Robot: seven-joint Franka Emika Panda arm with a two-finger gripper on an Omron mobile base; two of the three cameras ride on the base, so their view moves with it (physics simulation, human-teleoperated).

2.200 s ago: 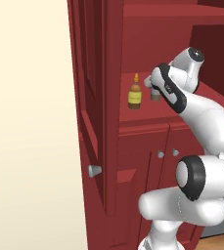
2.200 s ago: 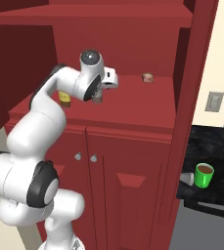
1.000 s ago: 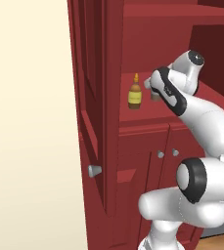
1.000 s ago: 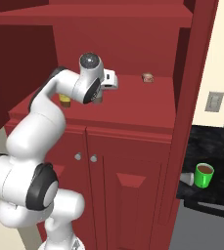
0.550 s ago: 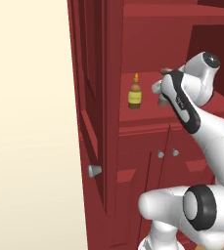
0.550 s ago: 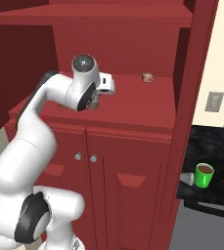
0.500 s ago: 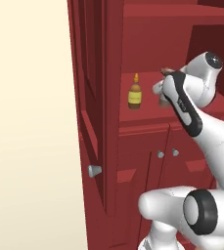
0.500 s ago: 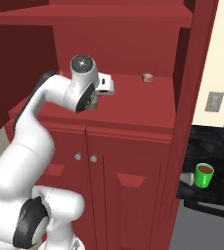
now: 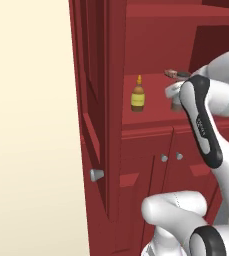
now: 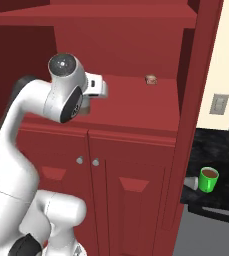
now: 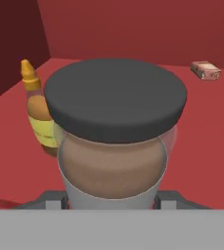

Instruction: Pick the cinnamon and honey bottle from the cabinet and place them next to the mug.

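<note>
On cabinet (image 10: 136, 107) shelf: hand (image 11: 111, 197) gripping cinnamon (image 11: 114, 132), honey bottle (image 9: 138, 95) beside.

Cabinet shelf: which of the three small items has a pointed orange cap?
The honey bottle, the amber one with a yellow label at the shelf's left. The cinnamon has a flat dark cap; the pinkish lump has none.

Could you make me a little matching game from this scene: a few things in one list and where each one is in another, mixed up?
Things:
1. honey bottle
2. mug
3. cinnamon
4. pinkish lump

Places:
A. dark counter, right of the cabinet
B. between the fingers of the hand
C. far back on the shelf
D. standing on the shelf, near the open door

Pairs: 1-D, 2-A, 3-B, 4-C
</note>
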